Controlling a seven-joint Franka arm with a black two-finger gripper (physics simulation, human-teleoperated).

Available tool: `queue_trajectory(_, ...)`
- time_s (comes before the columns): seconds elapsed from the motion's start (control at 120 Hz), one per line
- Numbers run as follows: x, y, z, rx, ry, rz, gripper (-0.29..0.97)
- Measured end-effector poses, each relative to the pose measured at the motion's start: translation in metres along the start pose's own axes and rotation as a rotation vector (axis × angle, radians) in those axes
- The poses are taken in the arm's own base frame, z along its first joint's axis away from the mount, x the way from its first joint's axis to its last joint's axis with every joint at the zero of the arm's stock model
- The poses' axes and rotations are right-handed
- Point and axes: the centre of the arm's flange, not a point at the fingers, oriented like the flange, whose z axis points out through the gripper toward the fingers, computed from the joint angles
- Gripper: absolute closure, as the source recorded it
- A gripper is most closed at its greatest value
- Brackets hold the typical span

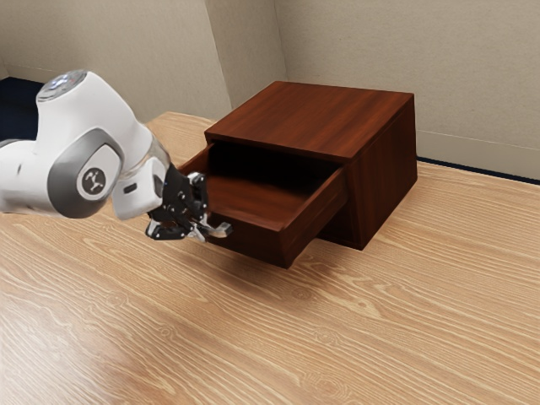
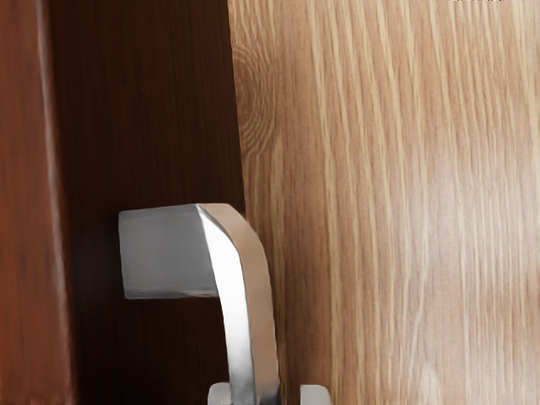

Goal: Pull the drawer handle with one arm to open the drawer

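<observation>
- On the wooden table [image 1: 380,321] sits a dark red-brown cabinet [image 1: 337,110], and its single drawer [image 1: 316,215] stands partway out toward the exterior view's left, with the hollow inside it showing.
- At the drawer's front, a bent silver handle [image 1: 218,228] sticks out, and the black gripper [image 1: 202,228] on the white arm [image 1: 84,160] is right at it.
- Risk one, as I judge it: the hold may be shallow. If the gripper has only the outer part of the handle, a harder tug could let the metal slide free and the drawer would stop where it is.
- Risk two: a pull that drifts sideways or upward instead of running straight along the drawer's travel could bind the drawer in the cabinet, or tip its front up.
- Risk three: the cabinet looks free-standing, so a bound drawer might drag the whole box across the table rather than opening further.
- Risk four: too long a stroke could bring the drawer right out of its housing, so that it drops.
- The wrist view has the handle [image 2: 240,278] close up, rising off the dark drawer front [image 2: 143,126] and curving down toward the hand, with the pale table [image 2: 396,211] beyond the drawer's edge.
- The gripper is set narrow at the handle; whether it is truly clamped on the metal or merely around it, I cannot tell.
</observation>
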Motion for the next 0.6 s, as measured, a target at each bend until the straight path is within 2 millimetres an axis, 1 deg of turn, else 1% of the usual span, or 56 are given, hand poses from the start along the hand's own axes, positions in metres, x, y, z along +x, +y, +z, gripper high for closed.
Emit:
queue_trajectory(0.125, -0.001, 0.012, -0.005, 0.008, 0.002, -0.008, 0.73)
queue_trajectory(0.242, -0.002, 0.014, -0.007, 0.012, 0.0, -0.012, 0.66)
queue_trajectory(0.275, -0.003, 0.015, -0.013, 0.022, -0.002, -0.014, 0.65)
queue_trajectory(0.308, -0.003, 0.016, -0.025, 0.039, -0.003, -0.015, 0.65)
queue_trajectory(0.325, -0.002, 0.017, -0.033, 0.049, -0.004, -0.016, 0.64)
queue_trajectory(0.375, 0.001, 0.021, -0.065, 0.084, -0.006, -0.013, 0.62)
queue_trajectory(0.425, 0.008, 0.014, -0.109, 0.116, -0.014, 0.003, 0.6)
queue_trajectory(0.5, 0.02, -0.003, -0.194, 0.134, -0.041, 0.0, 0.56)
queue_trajectory(0.517, 0.02, -0.009, -0.213, 0.133, -0.051, -0.011, 0.53)
queue_trajectory(0.542, 0.021, -0.014, -0.236, 0.128, -0.066, -0.031, 0.47)
queue_trajectory(0.575, 0.024, -0.015, -0.256, 0.105, -0.083, -0.067, 0.4)
queue_trajectory(0.6, 0.025, -0.013, -0.262, 0.078, -0.09, -0.101, 0.36)
